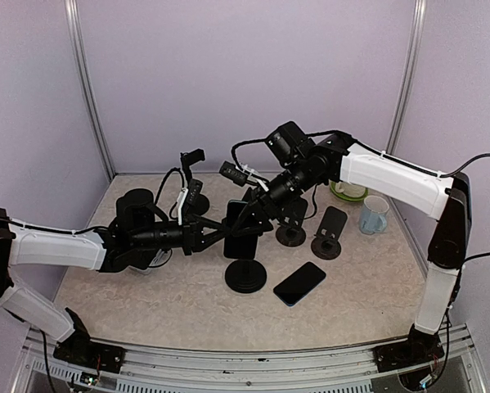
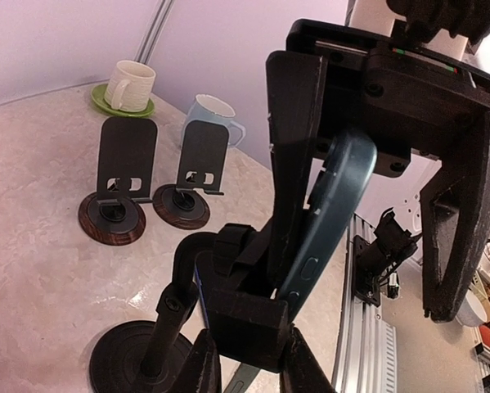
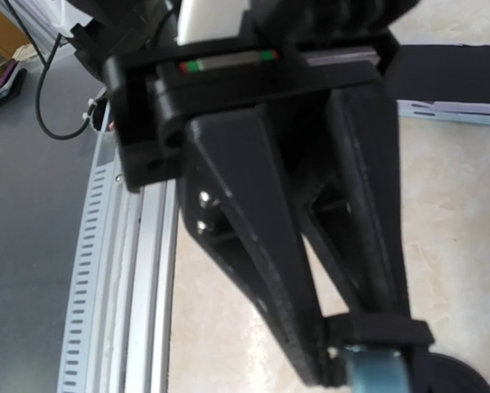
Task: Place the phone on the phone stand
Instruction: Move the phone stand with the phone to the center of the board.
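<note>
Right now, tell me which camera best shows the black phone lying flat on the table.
The top external view. The black rectangular phone lies flat, whole and uncovered, just right of the black round stand base. Neither wrist view shows it at all.

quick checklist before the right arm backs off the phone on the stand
1. Left gripper shut at the phone stand cradle: ok.
2. Right gripper jaws apart: ok.
3. Right gripper clear of the phone: not ok, one finger looks to lie against it.
4. Phone's lower edge seated in the cradle: cannot tell, hidden behind the left fingers.
5. Spare phone apart from the stand's base: ok.
</note>
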Motion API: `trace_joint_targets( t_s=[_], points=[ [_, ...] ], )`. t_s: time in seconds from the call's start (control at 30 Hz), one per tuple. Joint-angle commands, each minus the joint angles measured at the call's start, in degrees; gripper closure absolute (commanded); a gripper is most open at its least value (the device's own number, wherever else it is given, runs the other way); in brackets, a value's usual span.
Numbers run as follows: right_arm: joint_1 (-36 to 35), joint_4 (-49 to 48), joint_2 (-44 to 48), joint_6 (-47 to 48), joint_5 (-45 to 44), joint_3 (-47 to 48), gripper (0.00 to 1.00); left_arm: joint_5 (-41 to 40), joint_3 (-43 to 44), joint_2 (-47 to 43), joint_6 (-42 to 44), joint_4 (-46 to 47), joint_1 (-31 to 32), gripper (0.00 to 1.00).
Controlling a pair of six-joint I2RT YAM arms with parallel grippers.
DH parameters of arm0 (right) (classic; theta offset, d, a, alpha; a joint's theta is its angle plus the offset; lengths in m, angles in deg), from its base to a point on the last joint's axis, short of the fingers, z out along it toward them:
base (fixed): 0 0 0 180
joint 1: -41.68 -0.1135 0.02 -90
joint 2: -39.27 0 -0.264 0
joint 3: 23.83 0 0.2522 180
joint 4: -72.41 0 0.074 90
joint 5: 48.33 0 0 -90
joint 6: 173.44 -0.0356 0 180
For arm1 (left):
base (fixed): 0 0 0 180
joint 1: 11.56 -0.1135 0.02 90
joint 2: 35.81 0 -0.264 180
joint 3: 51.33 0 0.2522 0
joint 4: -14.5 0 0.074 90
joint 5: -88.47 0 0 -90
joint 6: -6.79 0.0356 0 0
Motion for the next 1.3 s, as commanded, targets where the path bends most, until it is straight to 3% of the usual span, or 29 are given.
trace_joint_targets(
  t_s=[0.0, 0.47, 0.93, 1.13, 1.27],
  points=[
    [2.7, 4.2, -2.1, 1.1, -5.8, -2.4, 0.36, 5.2, -0.7, -1.9, -0.2, 3.1, 0.3, 0.76],
    [2.6, 3.8, -2.6, 1.1, -5.0, -2.9, 0.42, 5.3, 1.5, -2.2, 0.5, 2.5, -0.2, 0.61],
    [2.6, 4.0, -3.0, 1.1, -5.0, -3.1, 0.46, 5.9, 4.1, -0.6, 0.6, 1.9, -0.2, 0.62],
    [2.6, 4.0, -3.5, 1.0, -4.8, -3.1, 0.47, 6.5, 5.3, 0.6, 1.1, 0.9, -0.2, 0.69],
    [2.5, 4.2, -3.8, 1.0, -4.8, -3.1, 0.47, 7.3, 6.1, 1.5, 1.2, 0.7, -0.1, 0.84]
  ],
)
